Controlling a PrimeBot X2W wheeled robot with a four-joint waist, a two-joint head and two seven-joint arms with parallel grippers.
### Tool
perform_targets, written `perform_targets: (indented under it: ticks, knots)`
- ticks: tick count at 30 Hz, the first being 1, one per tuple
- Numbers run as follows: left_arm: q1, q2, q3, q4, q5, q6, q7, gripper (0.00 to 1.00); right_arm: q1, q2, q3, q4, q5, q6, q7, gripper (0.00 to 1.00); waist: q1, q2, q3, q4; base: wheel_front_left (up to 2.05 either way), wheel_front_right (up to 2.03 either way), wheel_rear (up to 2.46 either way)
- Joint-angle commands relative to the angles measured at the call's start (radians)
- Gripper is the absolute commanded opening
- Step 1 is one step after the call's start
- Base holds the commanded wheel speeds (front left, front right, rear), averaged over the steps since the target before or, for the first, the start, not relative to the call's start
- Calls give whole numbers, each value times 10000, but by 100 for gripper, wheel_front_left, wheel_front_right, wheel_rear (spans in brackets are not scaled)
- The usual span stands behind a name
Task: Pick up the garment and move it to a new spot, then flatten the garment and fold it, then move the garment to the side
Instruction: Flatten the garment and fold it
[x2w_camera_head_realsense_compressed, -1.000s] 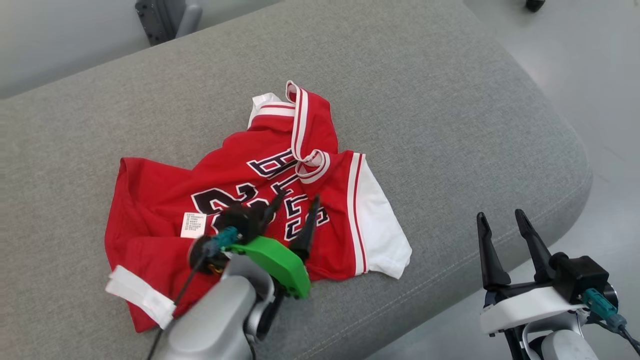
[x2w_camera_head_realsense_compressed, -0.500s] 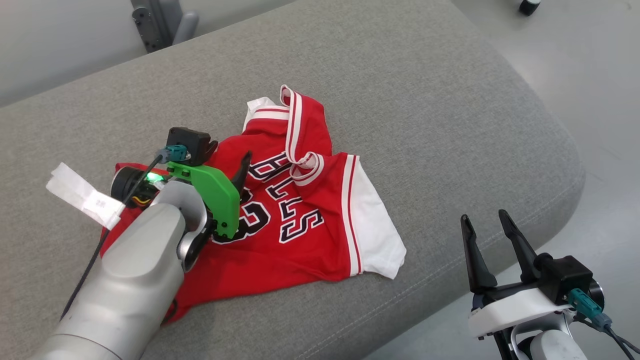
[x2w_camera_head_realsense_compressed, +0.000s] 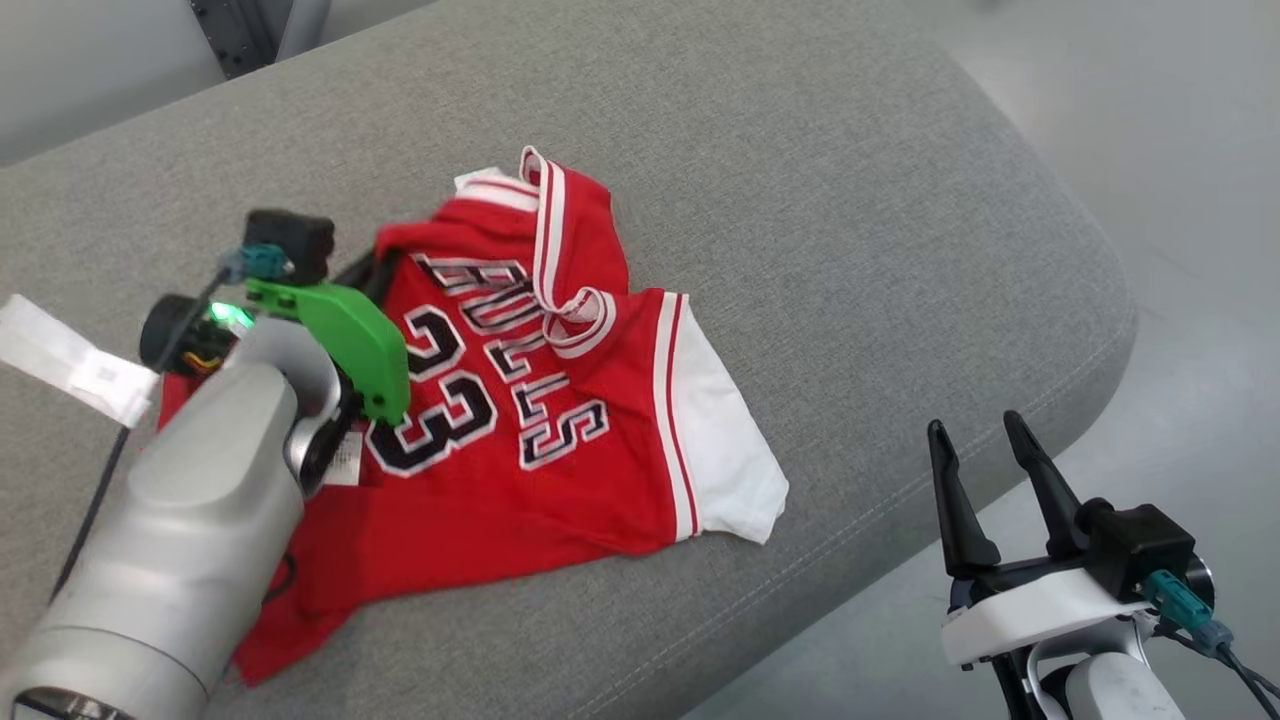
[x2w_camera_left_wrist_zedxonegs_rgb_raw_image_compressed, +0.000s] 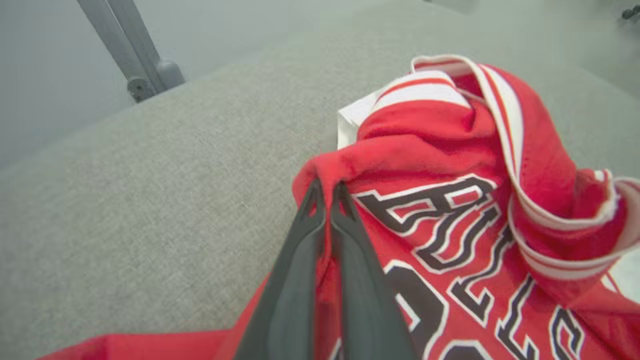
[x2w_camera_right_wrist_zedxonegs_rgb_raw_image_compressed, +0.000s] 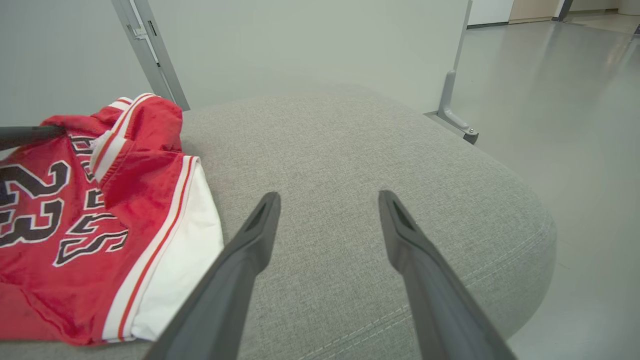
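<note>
One red number 23 Bulls jersey (x2w_camera_head_realsense_compressed: 560, 440) lay rumpled on one grey upholstered seat (x2w_camera_head_realsense_compressed: 800, 200), with two tools at work, each with two dark fingers. The left tool (x2w_camera_left_wrist_zedxonegs_rgb_raw_image_compressed: 327, 195) was clenched on a raised fold of the jersey at its upper edge, the rest of the cloth trailing to that tool's right and beneath it. The right tool (x2w_camera_head_realsense_compressed: 977, 430) stood released, its fingers spread wide and touching nothing, off the seat's rounded front edge above the floor (x2w_camera_right_wrist_zedxonegs_rgb_raw_image_compressed: 575, 100).

The jersey's white sleeve ended just short of that front edge, to the right tool's left. Ahead of the right tool and to its right the seat was bare fabric as far as the curved corner. Ahead and to the left of the left tool it was bare too.

From the head, the left tool's fingers showed beyond the green bracket, while the left wrist view gave the pinch plainly. The right wrist view added a pale partition (x2w_camera_right_wrist_zedxonegs_rgb_raw_image_compressed: 300, 45) behind the seat.
</note>
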Motion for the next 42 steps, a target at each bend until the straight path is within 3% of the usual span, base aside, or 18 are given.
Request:
perform_targets:
  ticks: [1, 6, 13, 24, 26, 27, 28, 29, 36, 42]
  knots:
    - [-275, 127, 140, -37, 0, 143, -262, 0, -67, -15, -58, -14, 34, 0, -31, 100, 0, 79, -45, 89, 0, 0, 0]
    - [-555, 19, 525, -360, 303, 1111, -1790, 0, 56, -16, -259, 31, 53, -1, -31, 100, 0, 79, -329, 384, 0, 0, 0]
    - [-305, 463, 403, -311, 920, 2161, -2046, 0, 12, -14, -127, 52, 106, -1, -31, 100, 0, 79, -538, 718, 0, 0, 0]
    - [-530, 1209, 452, 1529, 1037, 2606, -1958, 0, -49, -11, -96, 95, 193, 0, -30, 100, 0, 79, -263, 248, 0, 0, 0]
    - [-409, 1076, 580, 1706, 830, 2400, -1992, 0, -31, -11, -109, 106, 231, 0, -30, 100, 0, 79, -222, 192, 0, 0, 0]
    - [-356, 966, 665, 1719, 740, 2242, -2023, 23, -36, -12, -112, 107, 247, 0, -30, 100, 0, 79, -202, 180, 0, 0, 0]
    - [-319, 898, 716, 1723, 685, 2147, -2054, 76, -43, -12, -118, 106, 254, 0, -30, 100, 0, 79, -189, 176, 0, 0, 0]
    - [-302, 880, 713, 1715, 688, 2068, -2061, 100, -47, -14, -125, 103, 250, -1, -30, 100, 0, 79, -182, 175, 0, 0, 0]
    - [-77, 716, 1247, 947, 619, 2285, -2139, 100, 119, -14, -404, 24, 242, -1, -30, 100, 0, 79, -250, 485, 0, 0, 0]
    - [1231, 681, 2267, -652, 458, 2560, -2124, 100, 327, -16, -601, 45, 96, -1, -30, 100, 0, 79, -571, 959, 0, 0, 0]
